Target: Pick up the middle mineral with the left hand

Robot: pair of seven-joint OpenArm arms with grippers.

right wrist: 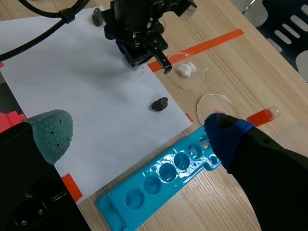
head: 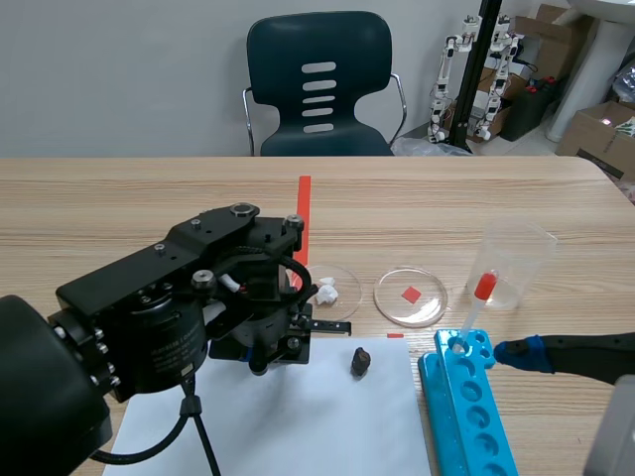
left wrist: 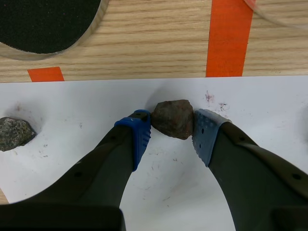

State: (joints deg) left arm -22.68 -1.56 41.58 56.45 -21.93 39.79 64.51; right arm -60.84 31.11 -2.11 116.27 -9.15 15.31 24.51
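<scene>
Item: middle mineral (left wrist: 173, 119), brown, on white paper (left wrist: 72, 106) (poss. just lifted, unclear); pinched betw. pads of left claw (left wrist: 172, 129). Also: right claw (right wrist: 137, 132) wide, nothing held, above blue rack (right wrist: 163, 178).

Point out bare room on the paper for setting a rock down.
Free: the wide stretch of paper between the dark rock, the rack and the left claw. Crowded: around that claw, shut on the brown rock, with the grey rock beside it.
</scene>
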